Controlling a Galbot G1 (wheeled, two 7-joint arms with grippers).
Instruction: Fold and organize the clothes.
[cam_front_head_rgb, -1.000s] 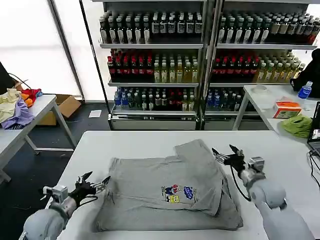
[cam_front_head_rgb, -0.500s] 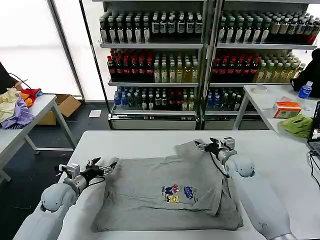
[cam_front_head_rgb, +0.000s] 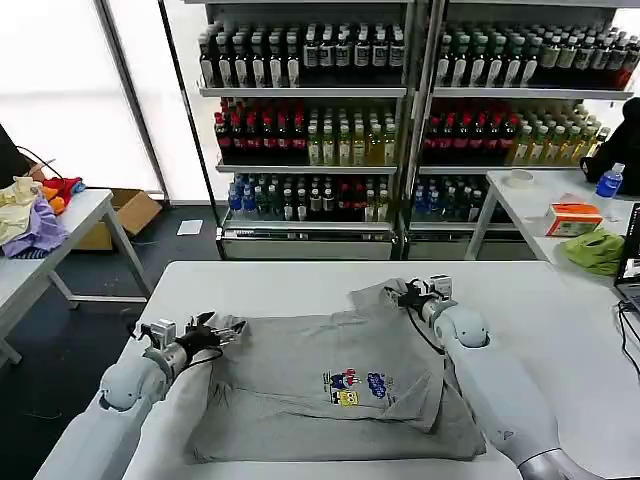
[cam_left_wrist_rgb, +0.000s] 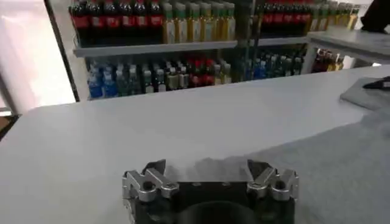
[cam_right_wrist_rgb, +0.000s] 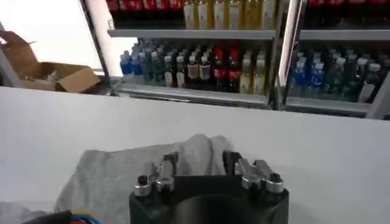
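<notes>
A grey short-sleeved shirt (cam_front_head_rgb: 330, 350) lies flat on the white table (cam_front_head_rgb: 280, 285), its cartoon chest print (cam_front_head_rgb: 358, 387) facing up and one side folded over the body. My left gripper (cam_front_head_rgb: 228, 327) (cam_left_wrist_rgb: 207, 169) is open at the shirt's far-left corner, low over the table, with the grey cloth (cam_left_wrist_rgb: 347, 158) just beside it. My right gripper (cam_front_head_rgb: 398, 296) (cam_right_wrist_rgb: 200, 161) is at the folded part's far edge. It is closed, and its fingers pinch a raised ridge of the shirt (cam_right_wrist_rgb: 109, 176).
Shelves of bottled drinks (cam_front_head_rgb: 310, 120) stand behind the table. A side table on the left holds coloured garments (cam_front_head_rgb: 30, 215). The right-hand table carries a lime-green cloth (cam_front_head_rgb: 595, 250), an orange box (cam_front_head_rgb: 573, 218) and a blue bottle (cam_front_head_rgb: 610, 180). A cardboard box (cam_front_head_rgb: 130, 210) sits on the floor.
Both arms have reached forward. The left gripper went from the shirt's near-left side to its far-left corner. The right gripper swung left onto the far edge of the folded part.
</notes>
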